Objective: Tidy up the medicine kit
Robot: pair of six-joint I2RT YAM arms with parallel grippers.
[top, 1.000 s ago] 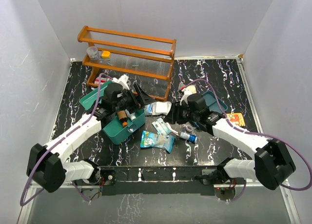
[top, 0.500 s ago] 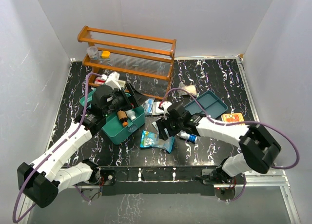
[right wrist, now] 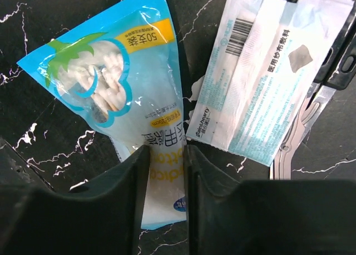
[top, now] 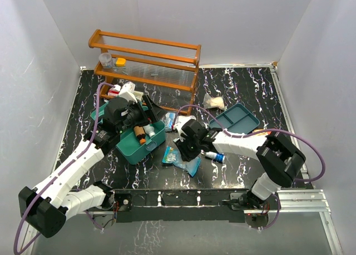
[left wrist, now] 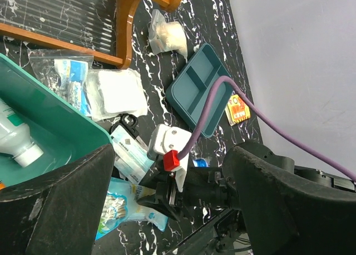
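The teal medicine kit point(top: 132, 150) lies open at the left with a brown bottle point(top: 139, 133) inside; the left wrist view shows its wall point(left wrist: 61, 127) and a white bottle point(left wrist: 16, 146) in it. My left gripper point(top: 146, 115) hovers over the kit's far side, its fingers point(left wrist: 72, 205) wide open and holding nothing. My right gripper point(top: 179, 153) is down on a blue cotton-swab bag point(right wrist: 122, 83) in front of the kit. Its jaws point(right wrist: 166, 152) are closing on the bag's lower end.
A dressing packet point(right wrist: 267, 83) and metal scissors point(right wrist: 311, 127) lie just right of the bag. A wooden rack point(top: 147, 63) stands behind. A dark teal compartment tray point(top: 236, 119), a cotton bag point(top: 214, 102), gauze packets point(left wrist: 117, 94) and a blue-capped tube point(top: 214, 155) are scattered right.
My right arm came down to the cotton-swab bag and began closing on it. My left gripper drew back a little over the kit and stays open.
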